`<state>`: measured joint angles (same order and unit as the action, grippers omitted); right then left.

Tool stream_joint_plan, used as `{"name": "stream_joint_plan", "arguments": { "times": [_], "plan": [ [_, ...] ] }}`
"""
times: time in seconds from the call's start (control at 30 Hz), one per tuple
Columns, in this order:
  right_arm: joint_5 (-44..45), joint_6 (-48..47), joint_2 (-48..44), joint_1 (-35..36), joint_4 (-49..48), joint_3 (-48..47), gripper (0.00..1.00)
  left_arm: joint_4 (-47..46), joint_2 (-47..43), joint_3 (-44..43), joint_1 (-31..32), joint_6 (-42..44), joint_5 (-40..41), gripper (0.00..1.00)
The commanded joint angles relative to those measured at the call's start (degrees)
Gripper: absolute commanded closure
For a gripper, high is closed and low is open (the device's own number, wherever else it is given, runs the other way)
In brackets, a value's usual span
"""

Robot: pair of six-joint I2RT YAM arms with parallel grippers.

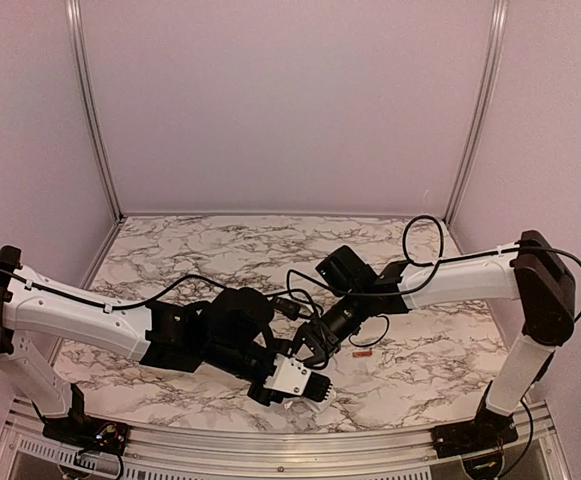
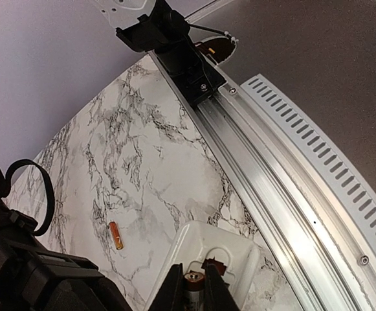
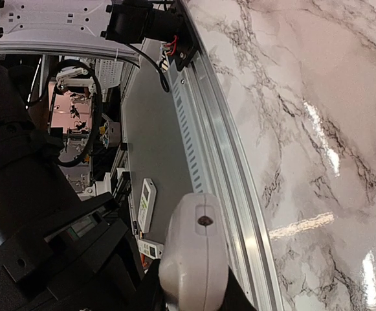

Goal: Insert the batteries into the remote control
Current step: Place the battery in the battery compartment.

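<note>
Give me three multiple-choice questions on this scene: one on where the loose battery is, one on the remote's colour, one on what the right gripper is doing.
1. Where does the loose battery lie? A on the floor; B on the marble table; C on the metal rail.
2. What colour is the remote control? A black; B white; C grey.
3. The right gripper is: A open above the table; B shut on a battery; C shut on the remote control.
Answers: 1 B, it rests on bare marble, apart from the remote; 2 B, its shell is plain white; 3 C, its wrist view shows the white handset clasped between the fingers.
</note>
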<state>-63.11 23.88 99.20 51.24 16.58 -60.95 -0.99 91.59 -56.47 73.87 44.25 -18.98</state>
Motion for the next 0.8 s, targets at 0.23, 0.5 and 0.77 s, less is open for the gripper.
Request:
{"name": "stream_joint_plan", "arguments": {
  "times": [0.23, 0.5, 0.77],
  "plan": [
    [-4.1, 0.9, 0.9, 0.3, 1.5, -1.3, 1.00, 10.7, 2.4, 0.8, 0.1, 1.0, 2.0, 0.83],
    [-4.1, 1.0, 0.9, 0.3, 1.5, -1.2, 1.00, 10.9, 2.8, 0.4, 0.1, 0.6, 2.9, 0.82],
    [-4.1, 1.0, 0.7, 0.3, 1.5, -0.9, 1.00, 10.8, 2.6, 0.3, -0.3, -0.1, 3.3, 0.92]
  ]
}}
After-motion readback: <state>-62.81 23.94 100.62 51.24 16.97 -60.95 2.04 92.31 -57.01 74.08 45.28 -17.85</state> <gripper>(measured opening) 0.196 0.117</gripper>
